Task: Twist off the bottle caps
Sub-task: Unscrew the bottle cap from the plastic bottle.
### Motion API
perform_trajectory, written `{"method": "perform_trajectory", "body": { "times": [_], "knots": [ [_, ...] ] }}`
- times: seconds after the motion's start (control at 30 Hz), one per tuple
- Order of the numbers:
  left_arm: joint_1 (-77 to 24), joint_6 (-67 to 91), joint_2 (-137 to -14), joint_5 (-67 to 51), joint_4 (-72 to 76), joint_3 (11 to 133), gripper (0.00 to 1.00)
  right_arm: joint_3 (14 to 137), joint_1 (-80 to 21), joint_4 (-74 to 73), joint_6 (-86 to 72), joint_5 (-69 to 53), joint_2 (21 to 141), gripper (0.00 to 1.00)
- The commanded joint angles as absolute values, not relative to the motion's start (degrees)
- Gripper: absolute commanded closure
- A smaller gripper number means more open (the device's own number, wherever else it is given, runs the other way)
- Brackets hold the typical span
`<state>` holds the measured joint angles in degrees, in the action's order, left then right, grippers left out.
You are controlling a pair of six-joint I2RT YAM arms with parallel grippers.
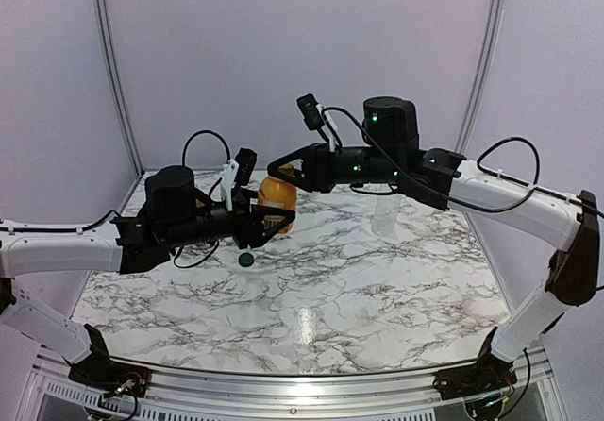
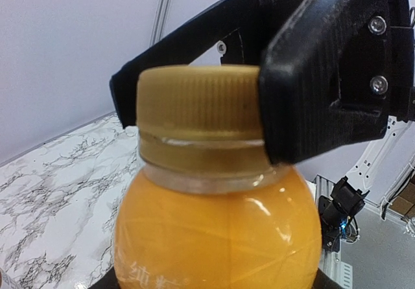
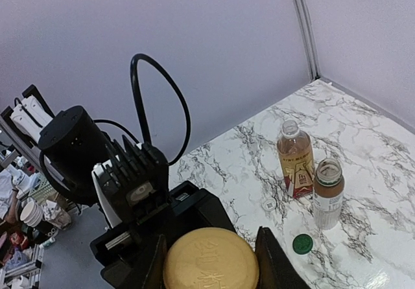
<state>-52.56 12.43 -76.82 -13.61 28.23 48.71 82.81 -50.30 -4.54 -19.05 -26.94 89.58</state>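
Top external view: the left gripper is clamped around the lower body of the round orange juice plastic bottle and holds it above the white marble-patterned table, left of centre towards the far side. The right gripper reaches in from the right at the bottle's top.

Left wrist view: the right gripper's 2 black fingers are pressed against opposite sides of the ribbed orange plastic screw cap, pinching it. The cap sits on the neck, with its ring band just below.

Right wrist view, looking down on the cap: an amber tea plastic bottle with a red label and a short plastic bottle with a white label stand upright just beside each other on the table, both open-mouthed. A small round dark green plastic cap lies flat near the short bottle's base, and a small white plastic cap lies just beside the tea bottle.

From above, a tall clear plastic bottle stands right of centre, partly hidden behind the right arm.
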Motion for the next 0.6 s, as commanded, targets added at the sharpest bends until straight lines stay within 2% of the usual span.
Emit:
{"method": "perform_trajectory", "body": {
  "times": [0.0,0.1,0.2,0.33,0.57],
  "knots": [
    [-52.82,10.94,-76.92,-13.01,28.71,49.58,0.82,84.45,-50.58,-2.57,-19.7,-27.36,89.45,0.8],
    [-52.82,10.83,-76.9,-12.52,28.78,49.24,0.82,83.93,-50.47,-2.14,-19.32,-27.38,89.0,1.0],
    [-52.89,10.42,-76.7,-12.51,28.78,48.96,0.83,82.76,-49.96,-0.8,-18.64,-28.45,88.16,1.0],
    [-52.82,9.29,-76.09,-16.17,29.05,48.96,0.85,80.59,-48.18,4.24,-17.81,-36.43,87.09,1.0],
    [-52.85,8.25,-75.11,-34.52,30.91,49.43,0.86,77.76,-46.23,11.24,-14.98,-53.64,86.99,1.0]
  ]
}}
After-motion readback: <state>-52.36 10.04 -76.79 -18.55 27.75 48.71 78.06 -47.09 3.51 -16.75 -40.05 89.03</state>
